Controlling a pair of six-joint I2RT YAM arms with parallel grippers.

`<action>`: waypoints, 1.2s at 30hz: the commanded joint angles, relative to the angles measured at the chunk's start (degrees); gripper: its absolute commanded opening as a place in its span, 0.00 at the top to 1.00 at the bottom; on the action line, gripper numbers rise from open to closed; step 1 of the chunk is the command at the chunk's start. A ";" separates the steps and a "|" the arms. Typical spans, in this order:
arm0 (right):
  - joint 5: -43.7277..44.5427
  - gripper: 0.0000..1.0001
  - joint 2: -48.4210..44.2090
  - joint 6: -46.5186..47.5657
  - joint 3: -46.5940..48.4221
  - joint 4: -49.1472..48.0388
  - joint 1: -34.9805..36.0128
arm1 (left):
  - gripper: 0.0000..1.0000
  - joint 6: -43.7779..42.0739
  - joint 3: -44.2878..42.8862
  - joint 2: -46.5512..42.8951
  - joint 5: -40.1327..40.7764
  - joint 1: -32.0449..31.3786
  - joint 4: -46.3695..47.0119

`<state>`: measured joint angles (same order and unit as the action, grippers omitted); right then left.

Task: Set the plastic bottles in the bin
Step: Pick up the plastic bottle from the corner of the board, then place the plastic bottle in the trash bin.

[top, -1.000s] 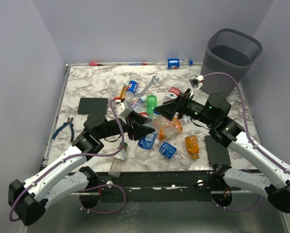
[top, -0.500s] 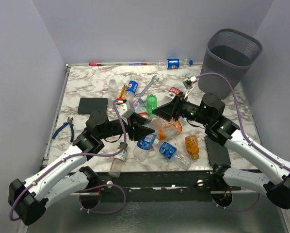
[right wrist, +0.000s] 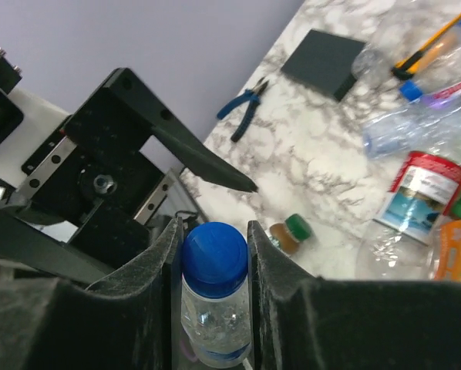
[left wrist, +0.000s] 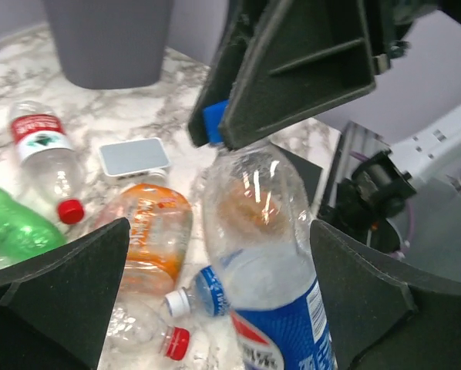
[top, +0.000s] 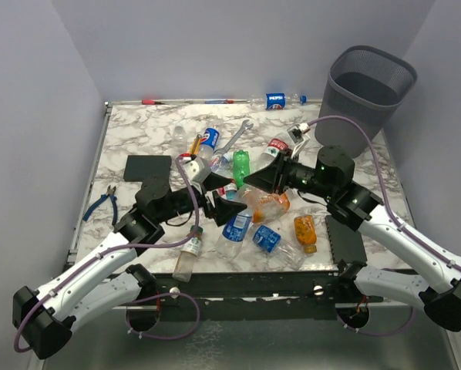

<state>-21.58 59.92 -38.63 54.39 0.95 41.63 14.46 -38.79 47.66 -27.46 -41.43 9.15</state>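
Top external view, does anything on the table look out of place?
Yes. Hand tools share the table with the bottles: a silver wrench mid-table and blue-handled pliers at the left edge. One Pepsi bottle lies apart at the far edge.

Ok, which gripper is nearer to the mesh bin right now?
Right. The right gripper, fingers shut on a blue-capped bottle, hangs left of the bin. The left gripper faces it from closer to the robot, farther from the bin.

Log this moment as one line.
left gripper: jaws open | right gripper: jaws shut on blue-capped bottle | bin: bottle not yet in
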 commanded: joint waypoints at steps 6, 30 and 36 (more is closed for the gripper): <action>37.81 0.99 -0.92 18.59 29.84 22.80 0.32 | 0.01 0.83 3.64 -12.77 32.49 0.01 -1.63; 71.59 0.99 34.66 33.34 54.18 -8.55 -35.97 | 0.01 5.40 12.63 -27.27 57.59 0.08 -6.10; 62.10 0.99 35.81 19.62 51.58 6.19 -40.29 | 0.01 6.00 12.08 -25.75 57.65 0.04 -6.16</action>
<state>46.94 95.48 -7.55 107.44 -3.84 3.05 19.66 -25.61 21.19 28.91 -41.36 3.64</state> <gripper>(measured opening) 0.319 0.990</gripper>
